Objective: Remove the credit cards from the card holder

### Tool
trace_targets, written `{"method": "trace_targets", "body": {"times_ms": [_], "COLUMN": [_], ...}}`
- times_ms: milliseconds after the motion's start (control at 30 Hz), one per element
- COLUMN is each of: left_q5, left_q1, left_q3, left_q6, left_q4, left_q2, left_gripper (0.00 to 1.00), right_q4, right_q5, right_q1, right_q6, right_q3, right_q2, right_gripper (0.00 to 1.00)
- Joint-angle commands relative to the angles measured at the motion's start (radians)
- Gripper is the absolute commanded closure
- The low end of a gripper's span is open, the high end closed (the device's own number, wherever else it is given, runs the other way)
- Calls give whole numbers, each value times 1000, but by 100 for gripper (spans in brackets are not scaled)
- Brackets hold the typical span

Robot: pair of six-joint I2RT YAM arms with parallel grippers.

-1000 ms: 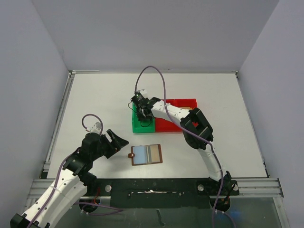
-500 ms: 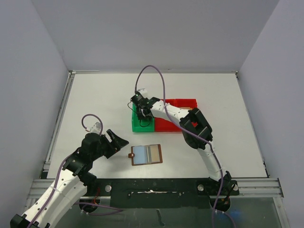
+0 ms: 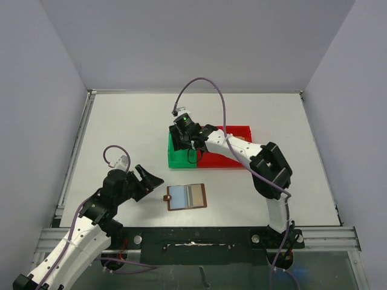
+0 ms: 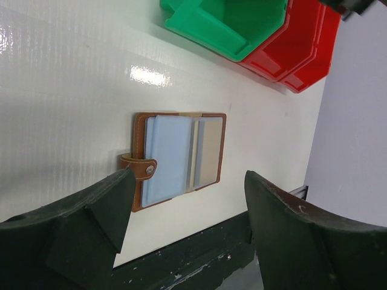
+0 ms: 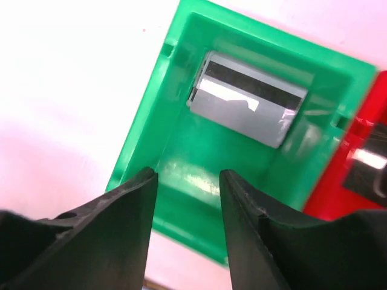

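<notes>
1. Left pincer point(image 3: 150, 176): your nearer tool. It is spread wide and carries nothing.

2. Wallet point(image 4: 178, 158): lies open and flat on the tabletop point(image 3: 121, 127), just ahead of the left pincer and framed between its two fingers in the wrist view. Its snap tab point(image 4: 141, 167) is on the end towards that pincer, and its long axis runs away from the pincer, roughly in line with your reach. A pale blue face point(image 4: 168, 158) fills the half nearer the pincer. You cannot tell whether it is card or lining.

3. Green bin point(image 3: 179, 160): directly under the right pincer, beyond the wallet.

4. Right pincer point(image 5: 187, 176): parted and holding nothing, well apart from the wallet.

5. Grey card point(image 5: 245, 98): has a dark stripe and lies flat in the green bin, ahead of the right pincer's fingers.

6. Red bin point(image 3: 236, 130): touching the green one.

Judgement: any remaining card is best reached by your left arm.
</notes>
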Motion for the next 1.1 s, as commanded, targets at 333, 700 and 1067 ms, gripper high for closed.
{"method": "trace_targets", "body": {"times_ms": [333, 700, 1067], "left_q5": [105, 55, 22], "left_q1": [-10, -121, -209], "left_q3": [-55, -61, -95], "left_q6": [32, 58, 8], "left_q4": [109, 170, 261], "left_q2": [108, 215, 257], "left_gripper": [29, 38, 49], "right_q4": [195, 123, 142], "right_q5": [133, 98, 53], "right_q1": [171, 200, 216], "right_q6": [386, 518, 528], "right_q3": [-664, -790, -784], "right_q2": [-546, -601, -523], "right_gripper": [44, 47, 50]}}
